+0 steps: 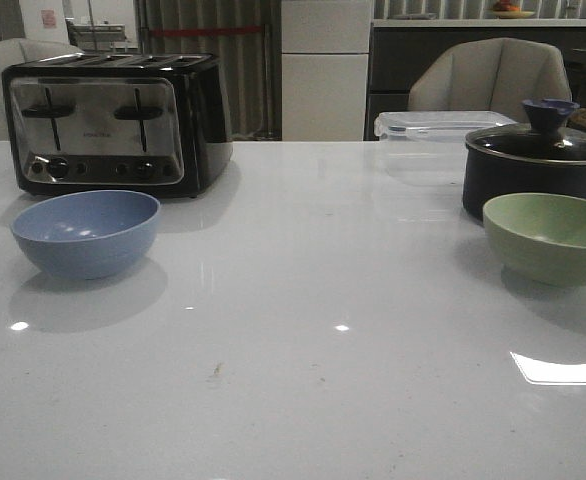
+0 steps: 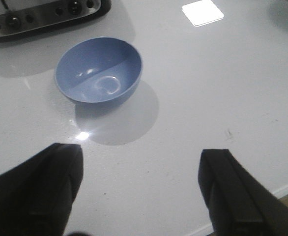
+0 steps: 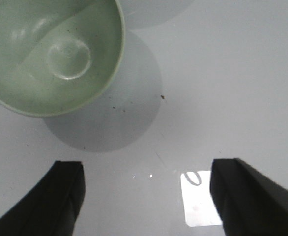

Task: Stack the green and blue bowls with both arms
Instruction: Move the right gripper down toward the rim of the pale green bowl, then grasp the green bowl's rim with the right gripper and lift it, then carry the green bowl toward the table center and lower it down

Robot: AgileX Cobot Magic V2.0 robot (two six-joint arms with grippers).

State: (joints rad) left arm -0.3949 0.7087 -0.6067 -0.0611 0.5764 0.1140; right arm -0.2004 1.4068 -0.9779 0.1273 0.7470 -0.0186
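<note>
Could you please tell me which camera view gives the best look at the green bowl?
The right wrist view: the green bowl fills its upper left, its empty inside plain. The front view shows only its side at the right edge; the left wrist view misses it.

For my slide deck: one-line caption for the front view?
Blue bowl and green bowl sit far apart on the white table, unstacked.

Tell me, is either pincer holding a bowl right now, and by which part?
Nothing is held. The left pincer is open above bare table, apart from the blue bowl. The right pincer is open too, short of the green bowl.
</note>
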